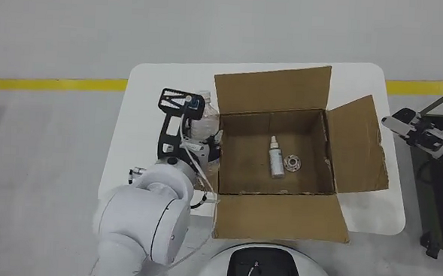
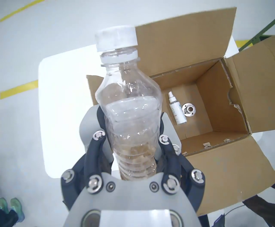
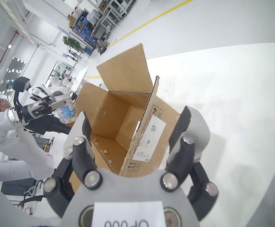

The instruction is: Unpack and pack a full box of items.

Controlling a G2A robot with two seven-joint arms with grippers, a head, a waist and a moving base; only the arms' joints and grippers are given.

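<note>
We see our right gripper (image 3: 135, 122) in the foreground, fingers spread, flanking the upright side flap of the open cardboard box (image 3: 111, 114) at the frame's centre. Beyond the box, the left gripper (image 3: 53, 101) clasps a clear water bottle (image 3: 66, 110).

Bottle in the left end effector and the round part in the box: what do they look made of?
Bottle: clear, glossy thin plastic, with see-through ribbed walls. Its cap is white and matte, likely plastic. Round part: probably metal, going by its silvery sheen, flanged shape and centre bore.
</note>
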